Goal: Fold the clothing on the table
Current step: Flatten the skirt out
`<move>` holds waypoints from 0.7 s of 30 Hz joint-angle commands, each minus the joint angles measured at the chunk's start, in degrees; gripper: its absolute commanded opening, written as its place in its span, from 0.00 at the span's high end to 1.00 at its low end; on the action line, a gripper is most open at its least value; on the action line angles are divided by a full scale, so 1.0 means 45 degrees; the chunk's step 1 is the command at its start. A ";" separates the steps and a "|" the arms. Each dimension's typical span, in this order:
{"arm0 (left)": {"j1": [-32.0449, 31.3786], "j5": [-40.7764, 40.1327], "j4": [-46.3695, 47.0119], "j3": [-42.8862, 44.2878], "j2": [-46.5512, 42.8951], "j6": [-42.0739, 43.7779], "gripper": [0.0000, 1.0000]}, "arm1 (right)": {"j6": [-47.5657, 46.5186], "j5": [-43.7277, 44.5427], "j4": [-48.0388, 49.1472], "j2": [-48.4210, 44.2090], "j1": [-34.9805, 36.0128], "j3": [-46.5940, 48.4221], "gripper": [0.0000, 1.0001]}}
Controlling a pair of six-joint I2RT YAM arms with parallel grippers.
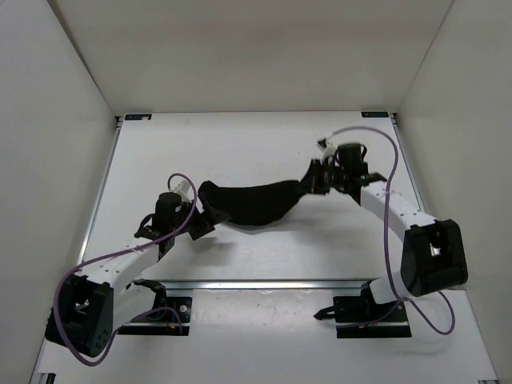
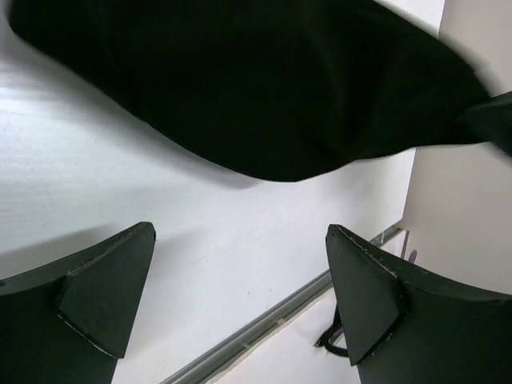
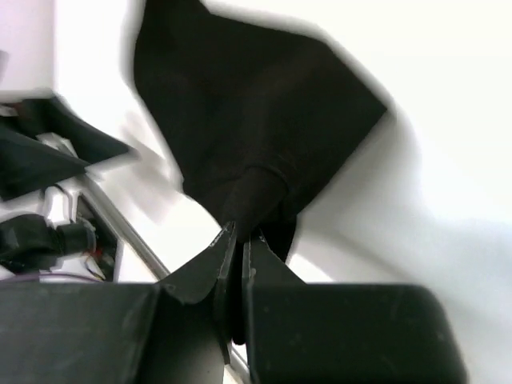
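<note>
**Clerk:** Item one, the clothing (image 1: 252,204). Location and condition?

**Checker:** One black garment, on the table (image 1: 240,144), strung out as a long bunched band between the two pincers. One end is at the tips of the right pincer (image 3: 236,236); from there the band trails away toward the left pincer (image 2: 240,280). The middle sags onto the table. No flat panel and no squared edge on show.

**Clerk:** Task progress?

**Checker:** By my reading, early. Done: one end gathered and gripped. Left: spread the piece flat, lay one part over another, and release it as a neat stack. No finished fold is visible.

**Clerk:** Item two, right pincer. State?

**Checker:** Pressed together, with a pinch of the black fabric caught between the tips. Its own camera shows the cloth fanning out directly ahead of the grip. That end looks raised off the table, though how far off I cannot say.

**Clerk:** Item three, left pincer?

**Checker:** Spread fully apart and holding nothing. Its two fingers (image 2: 104,296) frame bare table, and the garment's edge lies just ahead of the tips, not between them. From the overhead view, the near end of the band sits right at the pincer. Contact there: cannot tell.

**Clerk:** Note for the next move?

**Checker:** The left pincer would likely need to go forward onto that free end before closing. The fabric is limp and may slide.
</note>
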 commanded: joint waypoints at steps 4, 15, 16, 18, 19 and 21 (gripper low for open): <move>0.1291 -0.0299 0.0429 0.0831 -0.0731 0.0220 0.01 | -0.1467 -0.1116 -0.2213 0.0999 0.1666 0.9231 1.00; 0.1587 -0.0025 -0.0136 0.2630 -0.0907 0.0865 0.02 | -0.3399 0.2433 -0.3093 0.0787 0.1883 0.9317 1.00; 0.1568 0.0033 -0.0158 0.2631 -0.0965 0.0924 0.01 | -0.3557 0.2690 -0.3306 0.0767 0.1904 0.8882 1.00; 0.1782 0.0226 -0.0158 0.2436 -0.1180 0.0983 0.01 | -0.3947 0.2888 -0.3871 0.1213 0.2216 0.7380 1.00; 0.1879 0.0228 -0.0139 0.2300 -0.1239 0.0964 0.02 | -0.4045 0.2926 -0.4242 0.1390 0.2526 0.7045 1.00; 0.1764 0.0092 -0.0603 0.2182 -0.1317 0.1061 0.01 | -0.4494 0.3353 -0.4769 0.1916 0.3443 0.6301 1.00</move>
